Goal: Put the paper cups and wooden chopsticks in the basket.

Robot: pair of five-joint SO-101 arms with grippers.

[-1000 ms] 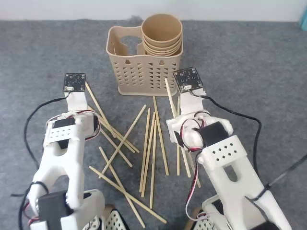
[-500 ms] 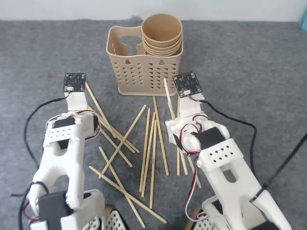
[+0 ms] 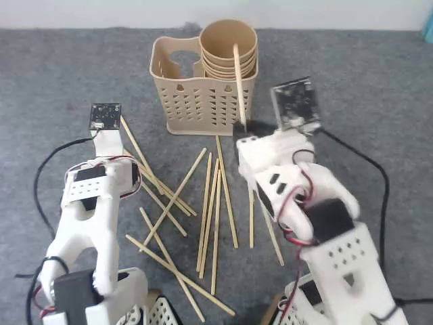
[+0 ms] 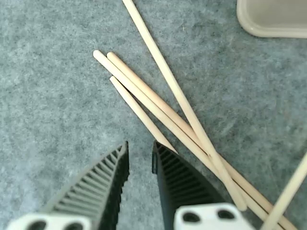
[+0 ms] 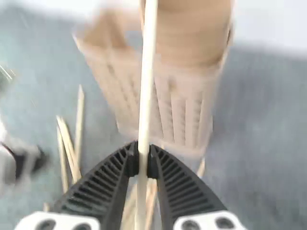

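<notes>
One at time: lifting chopstick (image 3: 238, 81) off bench (image 3: 365, 88), gripping it upright in right hand (image 5: 143, 160) before basket (image 3: 183, 108); holding left hand (image 4: 140, 153) ajar, empty.

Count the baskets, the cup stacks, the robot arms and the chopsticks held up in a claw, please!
Basket: 1
Cup stack: 1
Robot arms: 2, the left arm and the right arm
Chopstick pinched in the right claw: 1
Total: 5
</notes>
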